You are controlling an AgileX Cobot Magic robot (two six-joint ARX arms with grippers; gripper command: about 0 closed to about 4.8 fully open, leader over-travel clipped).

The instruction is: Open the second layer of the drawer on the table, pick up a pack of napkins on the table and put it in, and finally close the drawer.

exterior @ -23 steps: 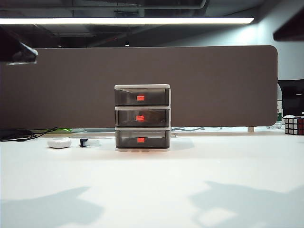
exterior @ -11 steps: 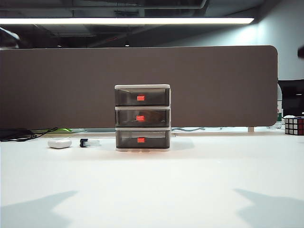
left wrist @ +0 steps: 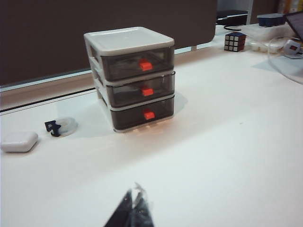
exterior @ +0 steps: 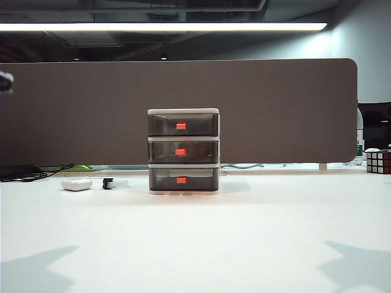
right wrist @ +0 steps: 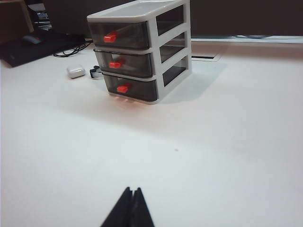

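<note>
Both sets of jaws are pressed fully together with nothing between them. The left gripper (left wrist: 135, 208) shows only its dark tips, cut off by the frame edge, hanging above bare wide white flat tabletop (left wrist: 227, 156). Same deal for the right gripper (right wrist: 131, 208), just a black wedge of tips over the table, well back from everything.

The small desktop cabinet of three stacked smoky-grey translucent drawers in a white frame (exterior: 183, 151) stands upright mid-table in front of a brown partition. All three drawers sit flush, each with a red-orange tab. The middle smoky-grey drawer (exterior: 182, 150) is pushed in, and there's something vague inside it, but the tinted plastic makes it too murky to tell what.

Beside the cabinet lie a small white rounded case (exterior: 76, 184) and a tiny dark-and-clear object (exterior: 113, 182) I can't identify. A colourful puzzle cube (exterior: 379, 162) sits at the far edge, partly cropped.
</note>
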